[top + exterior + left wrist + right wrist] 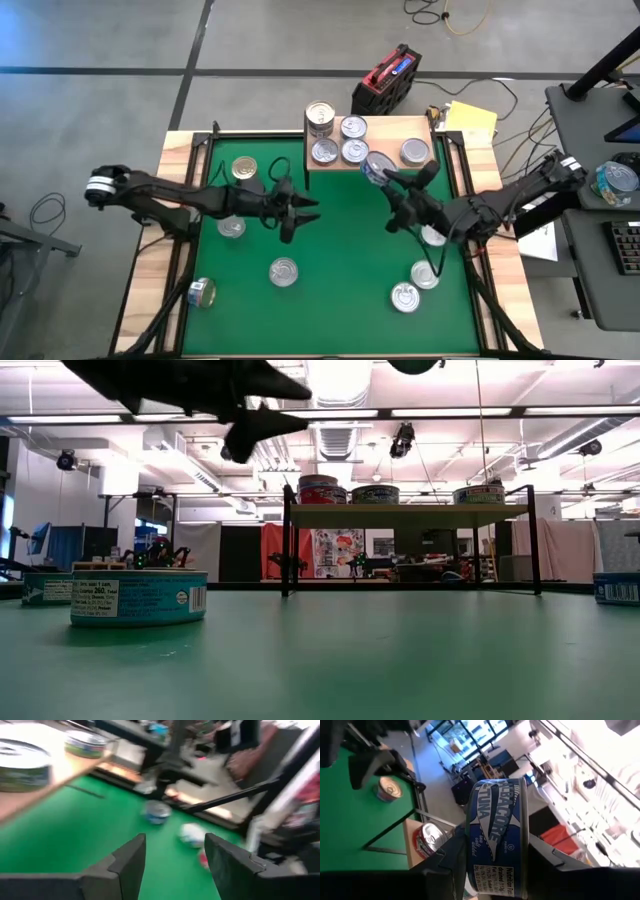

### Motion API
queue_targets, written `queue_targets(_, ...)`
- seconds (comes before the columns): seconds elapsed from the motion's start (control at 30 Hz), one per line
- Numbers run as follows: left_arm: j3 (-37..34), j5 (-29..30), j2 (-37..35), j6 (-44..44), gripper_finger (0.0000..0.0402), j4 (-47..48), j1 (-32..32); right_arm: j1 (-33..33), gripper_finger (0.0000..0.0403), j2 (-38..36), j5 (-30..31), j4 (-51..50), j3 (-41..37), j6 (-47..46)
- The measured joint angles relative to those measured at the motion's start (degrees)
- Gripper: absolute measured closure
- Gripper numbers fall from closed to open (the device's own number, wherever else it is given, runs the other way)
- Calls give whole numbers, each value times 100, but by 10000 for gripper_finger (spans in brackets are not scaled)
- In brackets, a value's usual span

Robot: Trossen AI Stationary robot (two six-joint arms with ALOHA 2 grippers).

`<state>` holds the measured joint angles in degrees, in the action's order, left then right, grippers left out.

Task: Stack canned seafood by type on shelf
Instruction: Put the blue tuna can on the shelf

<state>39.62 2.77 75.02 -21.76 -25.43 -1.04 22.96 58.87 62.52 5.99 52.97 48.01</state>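
The shelf (pixel 385 128) is a light-wood board on black legs at the mat's far edge, with several cans (pixel 354 151) on top, one pair stacked (pixel 320 115). My right gripper (pixel 395 176) hovers at the shelf's near edge, shut on a blue-labelled tuna can (pixel 495 835). My left gripper (pixel 312 210) is open and empty above the mat's middle, left of the shelf; its fingers (pixel 130 860) frame bare mat. Loose cans rest flat on the mat: a gold-topped one (pixel 244 168), silver ones (pixel 284 271), (pixel 405 297). My right gripper pinches the tuna can between its two fingers (pixel 447 857), which lie on the can's two flat faces while the labelled side wall (pixel 492 810) faces the wrist camera. The can is lifted clear of the mat and somewhat tilted, lid up, just before the shelf's near edge.
More cans lie on the green mat (pixel 340 310): (pixel 231 228), (pixel 202 293), (pixel 425 275), (pixel 433 235). In the low view a teal-labelled can (pixel 140 597) stands near on the left. A red-black box (pixel 385 80) and cables lie beyond the table.
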Motion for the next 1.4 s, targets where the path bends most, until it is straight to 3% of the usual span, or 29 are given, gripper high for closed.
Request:
queue_targets(0.2,-2,1232,-447,588,217,820,-434,-478,271,49,-300,0,2,-216)
queue_targets(0.37,-2,1753,-746,925,217,1258,-724,-1001,271,14,-432,1,2,-44)
queue_targets(0.67,-2,1797,-1006,777,217,1788,-776,-2111,271,15,-1511,-443,2,-412)
queue_targets(0.93,-2,2241,-1069,905,217,1796,-830,-3141,271,31,-2198,-1258,8,-918)
queue_targets(1.27,-2,2241,-1064,883,217,1917,-830,-3875,271,65,-3092,-2218,13,-1025)
queue_targets(1.4,-2,2242,-1064,882,217,1944,-830,-4001,271,101,-3150,-2465,13,-806)
